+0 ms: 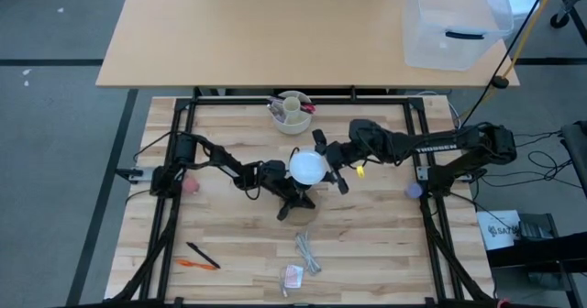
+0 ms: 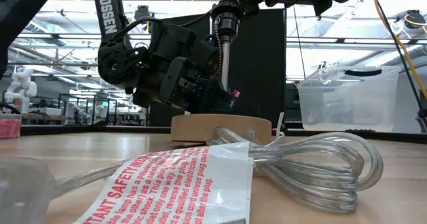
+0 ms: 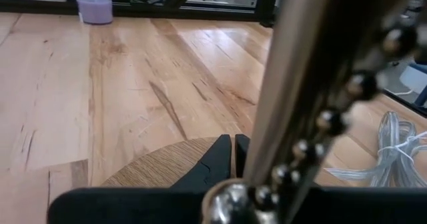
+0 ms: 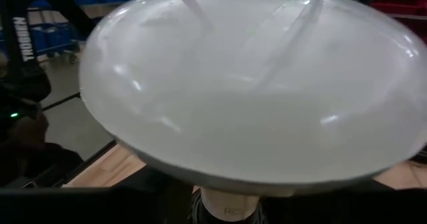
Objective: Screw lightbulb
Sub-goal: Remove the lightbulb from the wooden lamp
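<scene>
I have the right end effector (image 1: 323, 172) opening around the lightbulb (image 1: 307, 167) above the lamp (image 2: 224, 84), whose pole the left end effector (image 1: 286, 191) clamps; threading seems underway, so next I need steady twisting, kept straight.

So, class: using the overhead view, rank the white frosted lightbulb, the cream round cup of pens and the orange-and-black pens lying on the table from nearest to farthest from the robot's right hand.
1. The white frosted lightbulb, right at the right hand, mid-table.
2. The cream round cup of pens, at the far edge.
3. The orange-and-black pens, near left corner.
</scene>
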